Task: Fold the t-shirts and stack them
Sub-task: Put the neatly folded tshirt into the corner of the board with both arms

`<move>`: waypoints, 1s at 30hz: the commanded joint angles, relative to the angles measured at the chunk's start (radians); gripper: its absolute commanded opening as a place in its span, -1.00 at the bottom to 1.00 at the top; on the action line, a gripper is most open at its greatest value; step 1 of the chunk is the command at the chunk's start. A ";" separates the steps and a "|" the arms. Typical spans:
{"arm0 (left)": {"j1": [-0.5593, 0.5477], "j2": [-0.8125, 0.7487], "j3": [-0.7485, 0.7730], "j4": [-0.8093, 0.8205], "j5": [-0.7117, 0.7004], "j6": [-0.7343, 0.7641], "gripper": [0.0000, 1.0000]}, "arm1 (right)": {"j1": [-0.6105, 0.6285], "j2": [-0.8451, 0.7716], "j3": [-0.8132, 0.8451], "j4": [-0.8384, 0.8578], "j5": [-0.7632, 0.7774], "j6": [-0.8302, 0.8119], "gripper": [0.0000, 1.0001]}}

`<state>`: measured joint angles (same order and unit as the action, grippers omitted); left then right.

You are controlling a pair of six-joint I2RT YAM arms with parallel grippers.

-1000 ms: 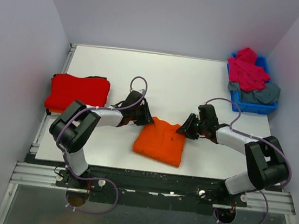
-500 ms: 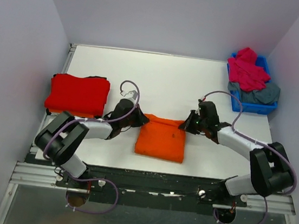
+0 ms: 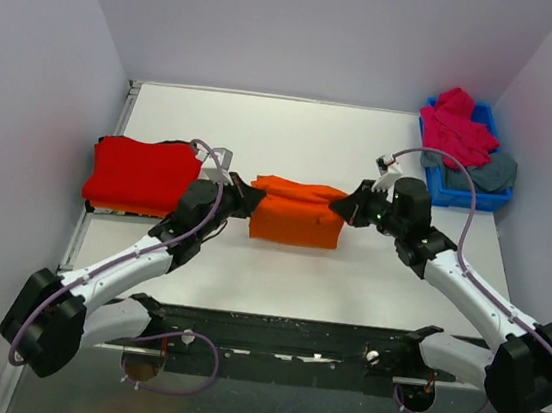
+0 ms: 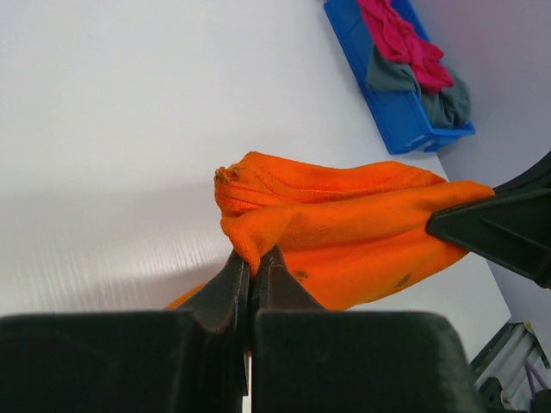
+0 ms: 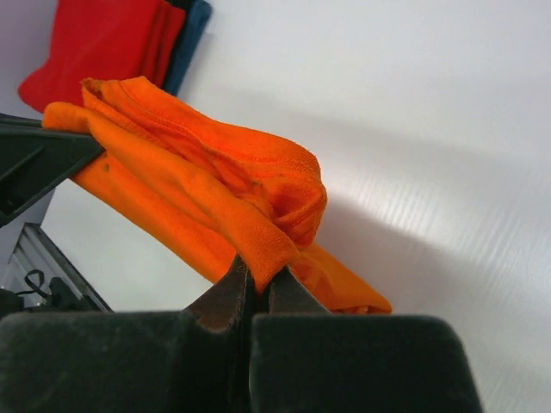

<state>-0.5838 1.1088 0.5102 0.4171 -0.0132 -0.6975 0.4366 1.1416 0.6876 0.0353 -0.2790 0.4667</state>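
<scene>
Your left gripper (image 3: 246, 196) and right gripper (image 3: 343, 207) each pinch one end of the orange shirt (image 3: 295, 221), jaws squeezed tight, with the shirt stretched between them.

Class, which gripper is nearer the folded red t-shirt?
Left. The left gripper sits just beside the red t-shirt, pinching the orange t-shirt at one end; the right gripper pinches its other end, farther away.
</scene>
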 commanded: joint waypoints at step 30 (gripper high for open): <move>0.646 -0.162 0.485 -0.755 -0.897 0.490 -1.00 | 0.490 0.782 1.071 0.009 0.001 0.098 -0.99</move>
<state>-0.1047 0.9241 1.0046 -0.4232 -0.7261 -0.3550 0.9245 1.8591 1.6432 0.0788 -0.3023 0.5480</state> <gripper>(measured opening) 0.034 0.025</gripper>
